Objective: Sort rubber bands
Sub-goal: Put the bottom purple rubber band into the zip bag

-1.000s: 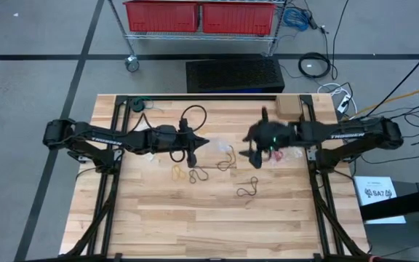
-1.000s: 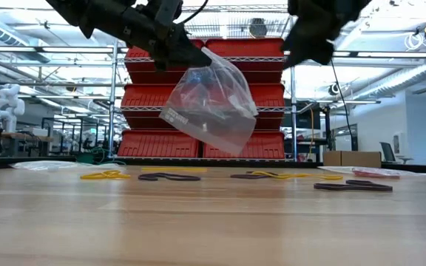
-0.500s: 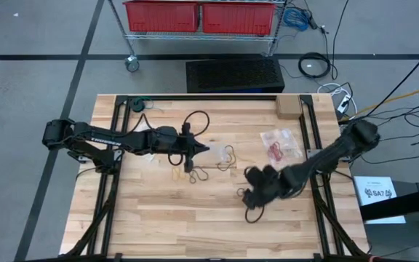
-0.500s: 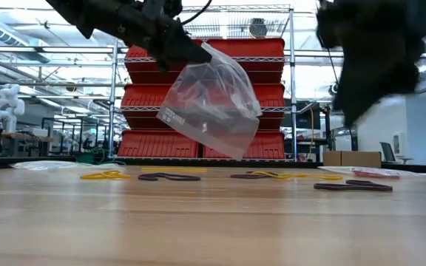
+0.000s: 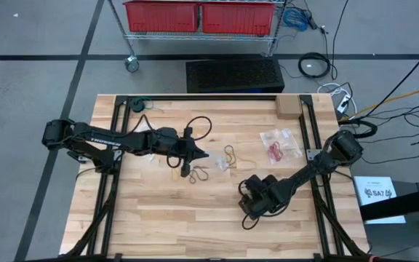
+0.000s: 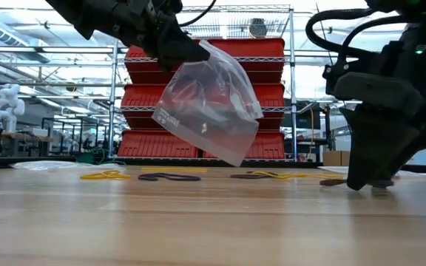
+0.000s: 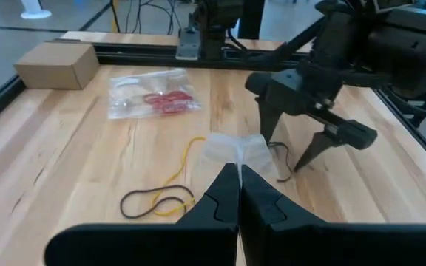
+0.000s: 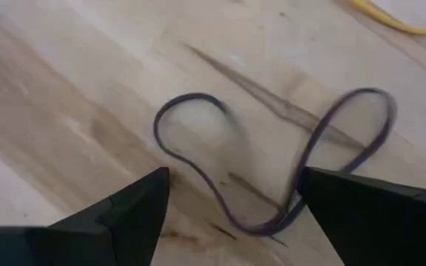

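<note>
The left pincer (image 6: 191,53) is pinched tight on the top edge of a clear plastic bag (image 6: 207,103), holding it up in the air over the middle of the wooden surface (image 5: 158,225). The bag hangs down slanted from the tips, and it looks empty.

The right pincer (image 5: 249,211) is down low, fingers spread wide apart, tips pointing at the surface. Right under it, between the two fingers, lies a black rubber band (image 8: 272,159), twisted into a loose figure-eight shape. From the wrist view it sits flat on the wood, and nothing is gripping it.

The other rubber bands are scattered just beyond the left pincer: a black and yellowish pair (image 7: 157,203) tangled together close below its tips, and a long yellowish one (image 7: 187,159) next to those. Low across the surface you can see a yellowish band (image 6: 103,175) and a black one (image 6: 168,177) lying flat below the hanging bag.

Farther off from both pincers, a second clear bag with red bands in it (image 5: 278,145) lies flat, with a small cardboard box (image 5: 288,108) past it near the edge.
</note>
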`<state>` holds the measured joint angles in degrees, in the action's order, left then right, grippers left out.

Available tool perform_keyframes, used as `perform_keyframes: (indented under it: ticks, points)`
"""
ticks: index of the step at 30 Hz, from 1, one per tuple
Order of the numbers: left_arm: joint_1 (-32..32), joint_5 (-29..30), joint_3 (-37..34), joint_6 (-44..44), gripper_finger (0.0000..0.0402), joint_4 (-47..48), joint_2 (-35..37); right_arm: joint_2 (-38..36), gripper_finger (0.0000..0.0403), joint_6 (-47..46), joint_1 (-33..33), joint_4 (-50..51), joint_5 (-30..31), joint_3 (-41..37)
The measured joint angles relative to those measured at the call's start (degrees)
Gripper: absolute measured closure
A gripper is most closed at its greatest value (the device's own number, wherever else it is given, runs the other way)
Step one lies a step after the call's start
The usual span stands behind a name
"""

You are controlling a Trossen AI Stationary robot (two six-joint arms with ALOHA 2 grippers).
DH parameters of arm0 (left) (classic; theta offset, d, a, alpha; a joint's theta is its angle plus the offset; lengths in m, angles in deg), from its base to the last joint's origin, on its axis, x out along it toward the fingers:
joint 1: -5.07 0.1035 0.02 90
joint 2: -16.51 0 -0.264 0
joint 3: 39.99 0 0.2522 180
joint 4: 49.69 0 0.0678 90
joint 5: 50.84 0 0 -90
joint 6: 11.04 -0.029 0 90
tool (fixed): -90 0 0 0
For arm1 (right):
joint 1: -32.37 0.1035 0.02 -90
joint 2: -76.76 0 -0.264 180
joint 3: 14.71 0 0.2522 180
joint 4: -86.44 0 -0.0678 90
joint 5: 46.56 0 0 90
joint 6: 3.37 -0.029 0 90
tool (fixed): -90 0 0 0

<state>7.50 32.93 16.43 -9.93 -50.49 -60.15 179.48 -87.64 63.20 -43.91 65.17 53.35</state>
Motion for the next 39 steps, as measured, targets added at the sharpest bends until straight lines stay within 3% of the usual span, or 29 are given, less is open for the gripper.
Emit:
perform_keyframes:
  ticks: [5, 9, 17, 24, 30, 39]
  points:
    - [0.0, -1.1, 0.0, -0.5, 0.0402, 0.8, 0.0, -0.1, 0.0107, -3.2, -0.4, 3.6, 0.4, 0.0]
    - [0.1, -1.2, 0.0, -0.6, 0.0402, 0.8, 0.0, 0.7, 0.0136, -3.2, -1.0, 4.0, -0.3, -0.1]
    - [0.2, -1.1, 0.0, -1.2, 0.0402, 0.4, 0.0, 2.1, 0.0272, 1.0, -2.2, 2.6, -1.1, -0.1]
    - [0.2, -0.6, 0.0, -1.0, 0.0402, -2.0, 0.0, 1.8, 0.0390, 10.1, -3.1, -3.7, -1.8, -0.2]
    - [0.2, -0.4, 0.0, -1.4, 0.0402, -5.1, 0.0, -2.5, 0.0402, 16.1, -3.7, -0.1, -3.1, 3.1]
    - [0.2, 0.9, 0.0, -1.9, 0.0402, -7.9, -0.1, -17.3, 0.0403, 33.8, -5.8, 0.1, 6.8, 8.7]
